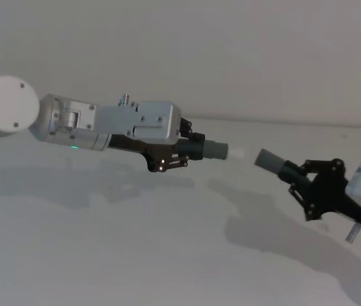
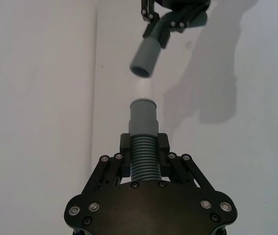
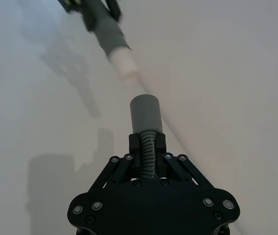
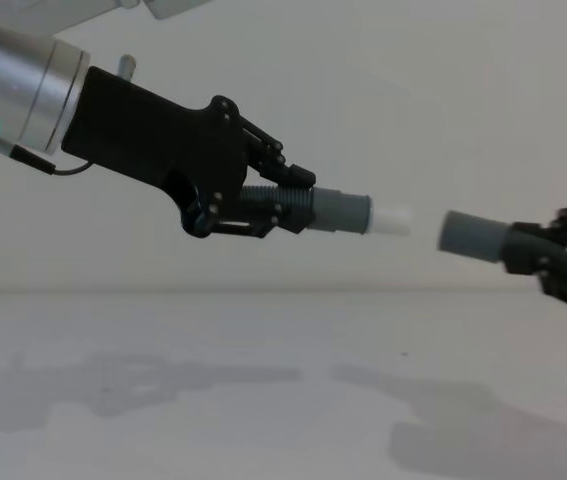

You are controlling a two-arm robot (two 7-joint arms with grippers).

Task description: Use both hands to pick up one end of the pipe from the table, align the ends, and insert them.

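Note:
Both pipe pieces are held in the air above the white table (image 1: pixel 167 255). My left gripper (image 1: pixel 190 150) is shut on the ribbed middle of one pipe piece (image 1: pixel 213 150), whose narrow white tip (image 4: pixel 393 220) points right. My right gripper (image 1: pixel 298 172) is shut on the other pipe piece (image 1: pixel 272 160), its plain grey socket end (image 4: pixel 466 236) facing left. A small gap separates the two ends, and the socket sits slightly lower than the white tip. In the left wrist view the grey collar (image 2: pixel 143 117) points at the open socket (image 2: pixel 144 58). The right wrist view shows the socket (image 3: pixel 145 112) below the white tip (image 3: pixel 125 62).
The pale grey wall (image 1: pixel 231 51) rises behind the table's far edge. Shadows of both arms lie on the table surface (image 4: pixel 263 400) beneath them.

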